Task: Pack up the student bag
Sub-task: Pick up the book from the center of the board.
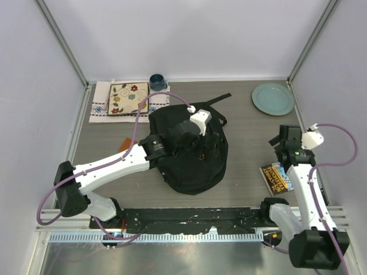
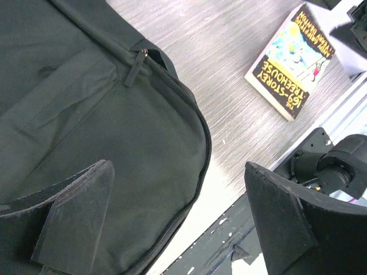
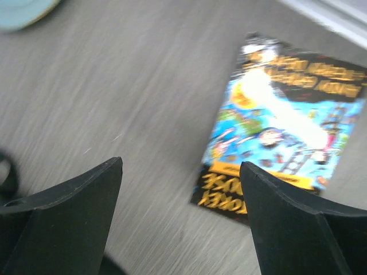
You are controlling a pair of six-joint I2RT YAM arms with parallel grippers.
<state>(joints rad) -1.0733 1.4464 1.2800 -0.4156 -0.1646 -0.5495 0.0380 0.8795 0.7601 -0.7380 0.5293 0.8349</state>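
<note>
Top view: the student bag [image 1: 192, 169] lies flat at centre frame, prob. laid there so both arms can reach it. The left arm stretches diagonally from lower left, the left gripper [image 1: 195, 140] poised over the bag's middle. At right the right arm stands folded upright, with the right gripper [image 1: 282, 140] above a book [image 1: 276, 177] near the lower-right table edge, likely the next item in. A teal plate [image 1: 273, 98] sits upper right (well apart from both arms).

Left wrist view: the left gripper [image 2: 178, 172] has its jaws spread wide with nothing between them. It hangs over the bag's [image 2: 86, 114] black fabric. The zip pull [image 2: 135, 67] sits at upper centre-left, and the zip looks shut along the curved edge. The book [image 2: 295, 60] lies upper right.

Right wrist view (blurred): the right gripper [image 3: 180, 166] is spread and empty, angled down at the tabletop. The book [image 3: 281, 126] lies right of centre, apart from both fingers.
</note>
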